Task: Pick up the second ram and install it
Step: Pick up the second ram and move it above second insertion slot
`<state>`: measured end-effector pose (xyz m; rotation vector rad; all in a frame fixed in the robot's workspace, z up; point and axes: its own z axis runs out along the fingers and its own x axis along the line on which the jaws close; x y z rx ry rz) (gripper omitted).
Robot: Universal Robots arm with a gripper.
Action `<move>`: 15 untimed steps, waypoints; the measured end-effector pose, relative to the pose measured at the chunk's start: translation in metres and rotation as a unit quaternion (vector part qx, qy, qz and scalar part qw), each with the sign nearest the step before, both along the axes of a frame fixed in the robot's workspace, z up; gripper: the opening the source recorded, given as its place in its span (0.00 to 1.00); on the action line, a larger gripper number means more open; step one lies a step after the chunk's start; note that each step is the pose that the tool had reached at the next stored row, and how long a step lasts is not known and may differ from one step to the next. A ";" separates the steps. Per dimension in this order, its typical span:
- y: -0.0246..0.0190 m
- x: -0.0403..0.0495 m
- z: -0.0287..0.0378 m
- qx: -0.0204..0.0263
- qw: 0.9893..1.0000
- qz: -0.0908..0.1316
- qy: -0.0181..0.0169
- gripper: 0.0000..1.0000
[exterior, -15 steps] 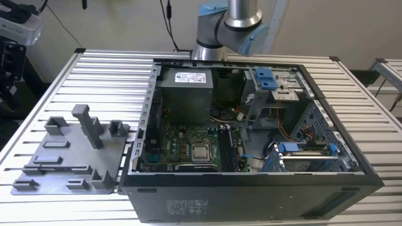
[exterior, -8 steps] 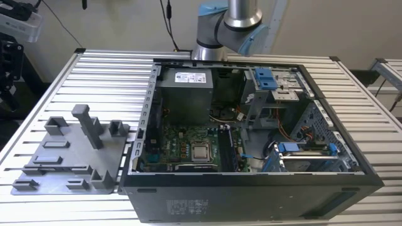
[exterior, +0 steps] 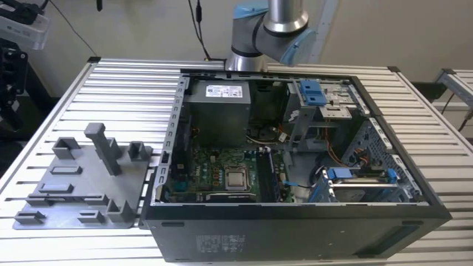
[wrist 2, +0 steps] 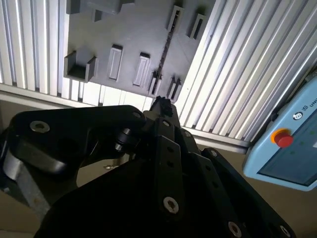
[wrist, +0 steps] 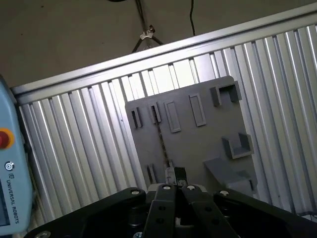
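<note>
Black links of the hand [wrist: 175,173] are seen nearest in the first wrist view, poised over a grey fixture plate [wrist: 198,144]; the hand is clenched. What appears to be the second ram [wrist: 162,141] is seen edge-on, a thin dark strip standing on that plate. The plate is laid on the slatted surface [exterior: 118,94], beside an open computer case [exterior: 296,233].

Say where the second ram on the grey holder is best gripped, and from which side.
Probably across its flat faces near mid-length, from above: the second ram stands on edge, a thin dark strip between end slots of the grey holder, leaving its top edge exposed.
</note>
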<state>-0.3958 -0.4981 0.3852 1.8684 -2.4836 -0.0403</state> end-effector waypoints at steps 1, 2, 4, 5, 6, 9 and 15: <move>0.0000 0.0000 0.0000 0.000 1.000 0.000 0.000 0.17; 0.0000 0.0000 0.0000 0.000 1.000 0.000 0.000 0.17; 0.0000 0.0000 0.0000 0.000 1.000 0.000 0.000 0.30; 0.0000 0.0000 0.0000 0.000 1.000 0.000 0.000 0.30; 0.0000 0.0000 0.0000 0.000 1.000 0.000 0.000 0.36; 0.0000 0.0000 0.0000 0.000 1.000 0.001 0.000 0.42; 0.0000 0.0000 0.0000 0.000 1.000 0.001 0.000 0.42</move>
